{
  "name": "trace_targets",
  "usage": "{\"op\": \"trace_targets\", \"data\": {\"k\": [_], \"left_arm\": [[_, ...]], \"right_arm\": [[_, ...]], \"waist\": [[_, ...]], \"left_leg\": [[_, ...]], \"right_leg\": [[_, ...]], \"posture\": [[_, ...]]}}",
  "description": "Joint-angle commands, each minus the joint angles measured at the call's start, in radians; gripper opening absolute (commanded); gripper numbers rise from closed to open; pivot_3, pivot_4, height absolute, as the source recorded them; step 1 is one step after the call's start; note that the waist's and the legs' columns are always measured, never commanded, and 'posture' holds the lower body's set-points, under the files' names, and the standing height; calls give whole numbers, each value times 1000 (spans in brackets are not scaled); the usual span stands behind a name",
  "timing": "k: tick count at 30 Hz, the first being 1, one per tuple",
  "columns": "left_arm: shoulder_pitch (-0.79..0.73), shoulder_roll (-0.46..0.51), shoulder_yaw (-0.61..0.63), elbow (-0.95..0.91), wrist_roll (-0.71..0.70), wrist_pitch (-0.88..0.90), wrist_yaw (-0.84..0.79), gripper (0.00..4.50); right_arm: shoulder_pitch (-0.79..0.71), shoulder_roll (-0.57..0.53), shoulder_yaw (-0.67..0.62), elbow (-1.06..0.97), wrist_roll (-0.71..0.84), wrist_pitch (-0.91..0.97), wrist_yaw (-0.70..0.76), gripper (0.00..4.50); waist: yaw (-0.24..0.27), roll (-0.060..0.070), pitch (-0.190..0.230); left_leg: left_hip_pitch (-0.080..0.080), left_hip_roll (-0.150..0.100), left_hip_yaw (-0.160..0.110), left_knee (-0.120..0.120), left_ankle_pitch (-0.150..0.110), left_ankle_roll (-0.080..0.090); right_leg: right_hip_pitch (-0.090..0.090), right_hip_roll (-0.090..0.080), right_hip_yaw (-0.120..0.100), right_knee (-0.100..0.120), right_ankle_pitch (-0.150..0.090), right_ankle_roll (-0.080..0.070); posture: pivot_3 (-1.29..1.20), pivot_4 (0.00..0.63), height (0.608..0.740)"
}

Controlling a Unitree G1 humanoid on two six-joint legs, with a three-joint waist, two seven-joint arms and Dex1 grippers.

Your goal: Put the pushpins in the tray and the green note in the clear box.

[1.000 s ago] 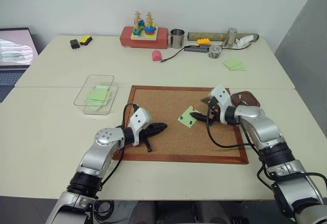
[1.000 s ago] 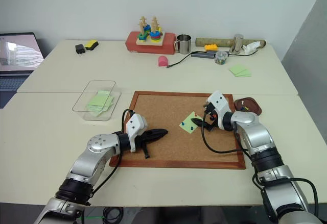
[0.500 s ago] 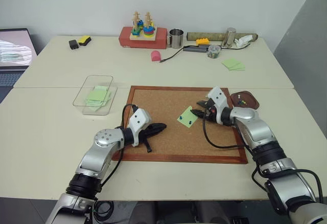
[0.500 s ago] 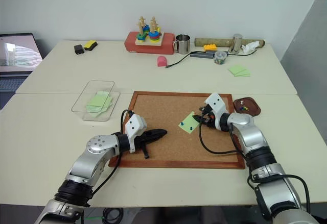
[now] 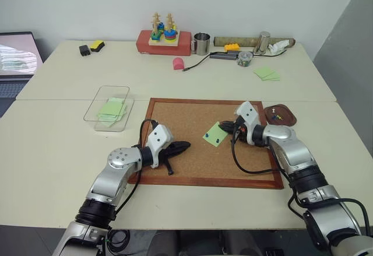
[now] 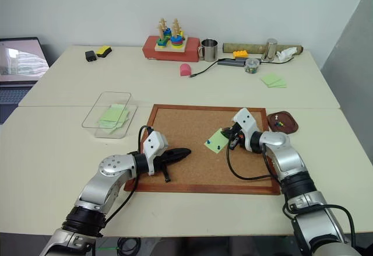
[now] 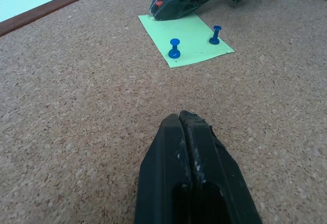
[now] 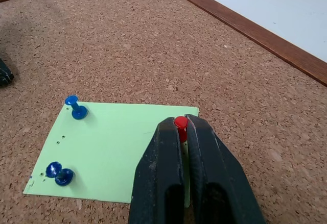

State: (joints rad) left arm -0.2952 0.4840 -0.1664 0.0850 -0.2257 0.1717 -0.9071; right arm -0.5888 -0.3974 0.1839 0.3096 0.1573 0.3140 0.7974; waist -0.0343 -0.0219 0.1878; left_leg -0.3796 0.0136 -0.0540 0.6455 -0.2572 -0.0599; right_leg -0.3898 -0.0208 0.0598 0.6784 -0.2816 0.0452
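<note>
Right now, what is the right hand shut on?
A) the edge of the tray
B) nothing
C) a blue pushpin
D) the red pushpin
D: in the right wrist view the right hand is shut on the red pushpin at a corner of the green note, while the two blue pushpins stand free in the note.

The right gripper (image 8: 180,132) covers most of the red pushpin (image 8: 180,122); its shaft and point are hidden. The same gripper overlaps the near edge of the green note (image 8: 115,150). Contents of the brown tray (image 5: 280,115) are pushpins. The laptop (image 5: 16,55) is cut off by the picture's edge.
</note>
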Motion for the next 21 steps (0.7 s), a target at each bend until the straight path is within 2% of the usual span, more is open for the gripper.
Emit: {"op": "trace_targets", "data": {"k": [1,17,21], "left_arm": [[32,7,-41,34,39,26,-13,0],[32,3,-57,45,48,19,-15,0],[37,3,-56,39,50,19,-7,0]], "right_arm": [[3,-7,-56,-104,41,16,3,13],[10,14,-153,-215,168,197,-18,13],[10,-34,-205,-243,149,185,-57,13]], "waist": [[0,0,0],[0,0,0],[0,0,0]], "left_leg": [[0,0,0,0,0,0],[1,0,0,0,0,0],[0,0,0,0,0,0]], "right_leg": [[0,0,0,0,0,0],[1,0,0,0,0,0],[1,0,0,0,0,0]], "posture": [[0,150,740],[0,150,740],[0,150,740]]}}
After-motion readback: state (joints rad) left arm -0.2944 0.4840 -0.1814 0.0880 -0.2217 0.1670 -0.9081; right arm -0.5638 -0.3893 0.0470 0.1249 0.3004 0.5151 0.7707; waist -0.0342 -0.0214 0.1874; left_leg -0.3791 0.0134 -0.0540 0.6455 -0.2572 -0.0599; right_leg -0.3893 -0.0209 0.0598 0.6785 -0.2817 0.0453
